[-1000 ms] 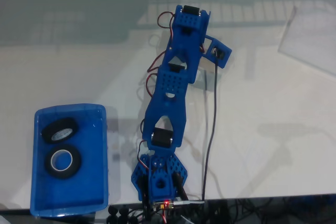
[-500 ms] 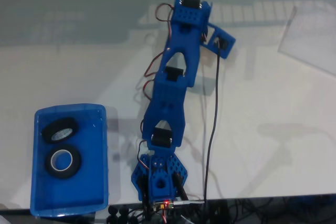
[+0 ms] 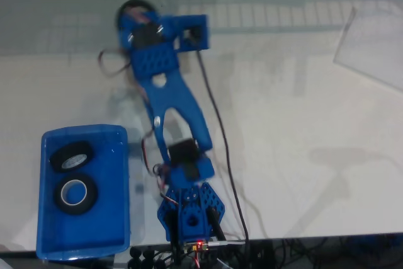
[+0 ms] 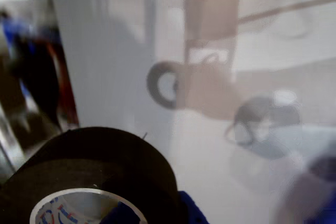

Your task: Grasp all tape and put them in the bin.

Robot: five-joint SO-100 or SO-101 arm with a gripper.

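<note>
Tape (image 4: 100, 166) grasped in gripper (image 4: 131, 211), cut off at frame bottom; two rolls in bin (image 3: 44, 231)

A glossy white tabletop (image 3: 315, 155) is seen in the fixed view, with window light mirrored along its far edge. The blue bin (image 3: 44, 244) is set directly on it at the lower left, near the front edge. The arm's blue base (image 3: 189, 215) is mounted just right of the bin. A clear sheet (image 3: 371, 45) lies flat at the upper right corner.
</note>
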